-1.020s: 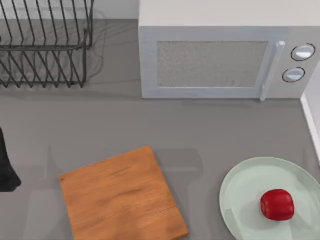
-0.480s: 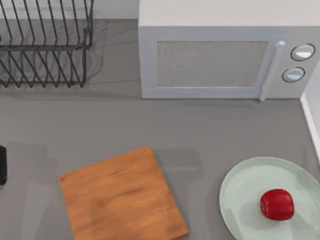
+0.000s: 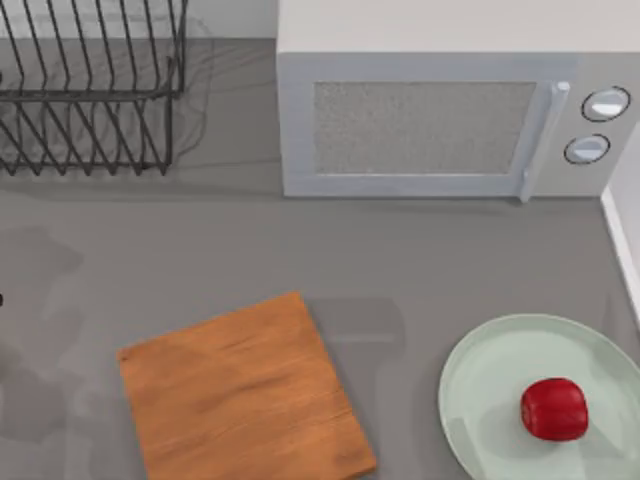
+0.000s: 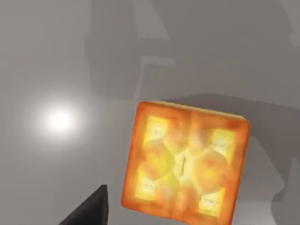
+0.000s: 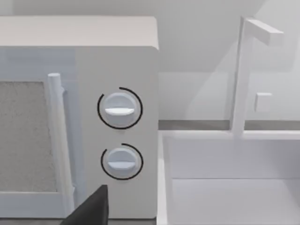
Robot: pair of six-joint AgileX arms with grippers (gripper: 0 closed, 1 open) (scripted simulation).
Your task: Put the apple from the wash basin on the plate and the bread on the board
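Observation:
The bread (image 4: 183, 168), a cube with a golden-orange toasted top, lies on the grey counter in the left wrist view. One dark finger (image 4: 89, 211) of my open left gripper shows beside it, apart from it, with nothing held. The deep red apple (image 3: 553, 408) sits on the pale mint-green plate (image 3: 480, 370) at the table's front right. The orange-brown wooden board (image 3: 240, 390) lies bare at front centre-left. My right gripper is open, and one finger (image 5: 91, 208) of it shows before the microwave (image 5: 117, 93), beside the white wash basin (image 5: 234, 192).
A white microwave (image 3: 440, 110) stands at the back centre and right. A black wire dish rack (image 3: 90, 90) stands at the back left. A white faucet (image 5: 246, 70) rises behind the basin. Arm shadows fall on the counter left of the board.
The dark part of my left arm at the top view's left edge has slid out of that view. Only its shadows remain there. Apple, plate and board have not moved.

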